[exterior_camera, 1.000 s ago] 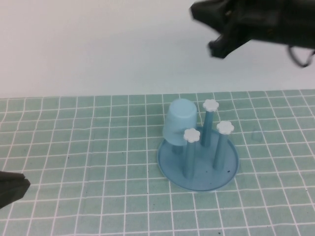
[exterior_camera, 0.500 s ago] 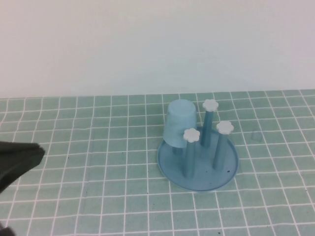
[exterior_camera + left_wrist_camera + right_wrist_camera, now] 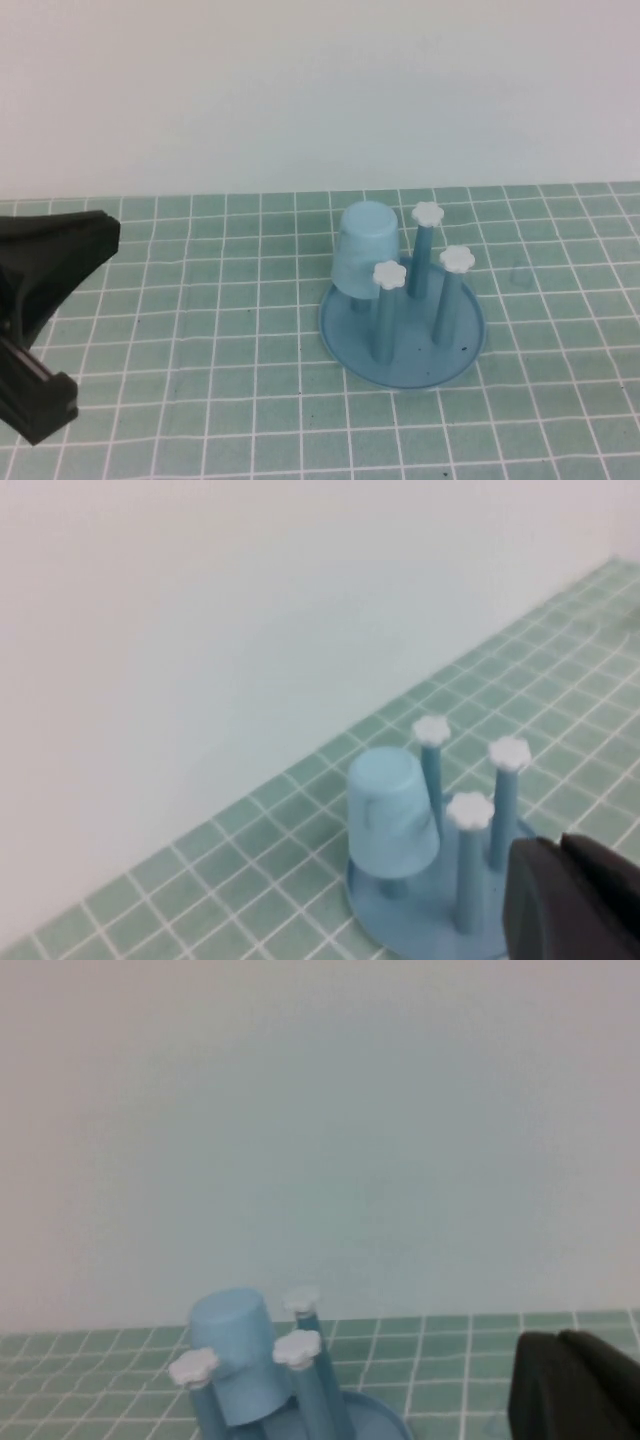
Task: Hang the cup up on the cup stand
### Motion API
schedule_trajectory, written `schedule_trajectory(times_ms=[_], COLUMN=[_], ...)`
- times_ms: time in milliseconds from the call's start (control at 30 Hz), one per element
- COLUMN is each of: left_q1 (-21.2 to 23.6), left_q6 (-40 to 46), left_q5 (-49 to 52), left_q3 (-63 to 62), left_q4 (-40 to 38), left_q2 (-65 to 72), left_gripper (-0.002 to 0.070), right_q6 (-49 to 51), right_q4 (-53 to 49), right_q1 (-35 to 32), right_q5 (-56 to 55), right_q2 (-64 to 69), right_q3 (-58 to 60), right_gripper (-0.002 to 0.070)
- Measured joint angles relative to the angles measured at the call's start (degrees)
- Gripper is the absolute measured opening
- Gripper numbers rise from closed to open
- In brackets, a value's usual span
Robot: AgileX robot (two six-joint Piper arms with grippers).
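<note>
The light-blue cup point(image 3: 362, 250) sits upside down over the back-left peg of the cup stand point(image 3: 440, 362). The other three blue pegs with white flower knobs point(image 3: 389, 275) stand bare. The cup point(image 3: 390, 815) and stand point(image 3: 400, 932) also show in the left wrist view, and the cup point(image 3: 238, 1355) in the right wrist view. My left gripper point(image 3: 558, 845) is shut and empty, raised to the left of the stand; its arm point(image 3: 45, 270) fills the high view's left edge. My right gripper point(image 3: 560, 1340) is shut and empty, away from the stand and outside the high view.
A green mat with a white grid point(image 3: 200, 330) covers the table. A plain white wall point(image 3: 300, 90) rises behind it.
My right arm has left the high view at the top right. My left arm has risen and moved further into view at the left edge. Cup and stand have not moved.
</note>
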Motion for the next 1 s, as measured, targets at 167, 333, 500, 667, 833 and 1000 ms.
schedule_trajectory(times_ms=[167,333,500,667,833,1000], left_q1=[0.0,0.0,0.0,0.0,0.0,0.0], left_q6=[0.0,0.0,0.0,0.0,0.0,0.1], left_q5=[0.7,4.1,4.7,4.8,4.8,4.4], left_q3=[0.0,0.0,0.0,0.0,0.0,0.0], left_q4=[-1.0,-1.0,-1.0,-1.0,-1.0,-0.6], left_q2=[0.0,0.0,0.0,0.0,0.0,0.0], left_gripper=[0.0000,0.0000,0.0000,0.0000,-0.0001,-0.0001], right_q6=[-6.5,-23.9,-29.7,-29.3,-29.2,-29.2], right_q4=[7.5,8.5,9.0,9.7,9.8,9.9], right_q1=[0.0,0.0,0.0,0.0,0.0,0.0], right_q5=[-4.0,4.0,5.6,5.6,5.6,5.6], right_q2=[-0.1,-0.1,-0.1,-0.1,-0.1,-0.1], right_q3=[3.0,3.8,3.8,3.8,3.8,3.8], right_gripper=[-0.0001,-0.0001,-0.0001,-0.0001,-0.0001,-0.0001])
